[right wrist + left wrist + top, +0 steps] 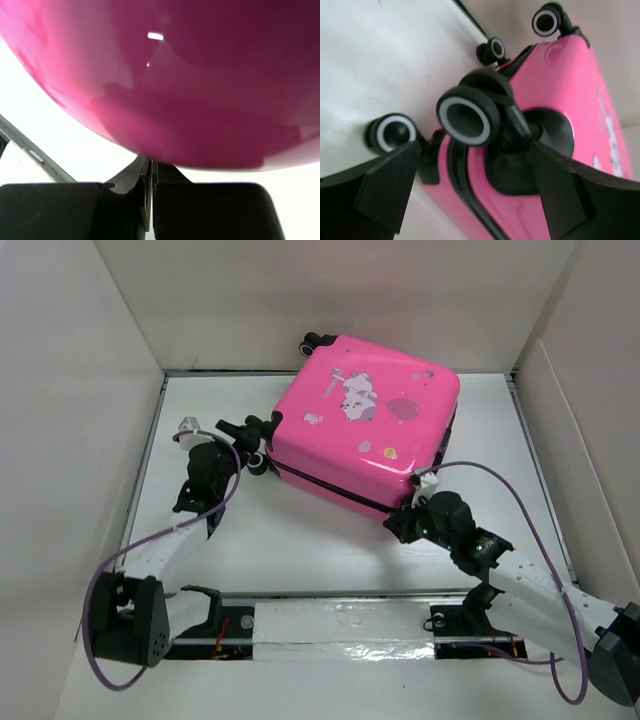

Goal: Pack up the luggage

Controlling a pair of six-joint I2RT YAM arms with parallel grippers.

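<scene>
- You will find no text, brand or number that can be read in any view.
- The hot-pink hard-shell suitcase (370, 430) carries only a white cartoon animal print (355, 400) and small marks (312, 418), too tiny for you to read.

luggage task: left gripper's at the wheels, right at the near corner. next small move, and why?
Probably ease the left gripper further onto the wheel and close it. Its jaws stand wide with that wheel between them, gripping nothing. The luggage lies flat and looks closed, printed shell up. The right gripper is shut at the near corner.
</scene>
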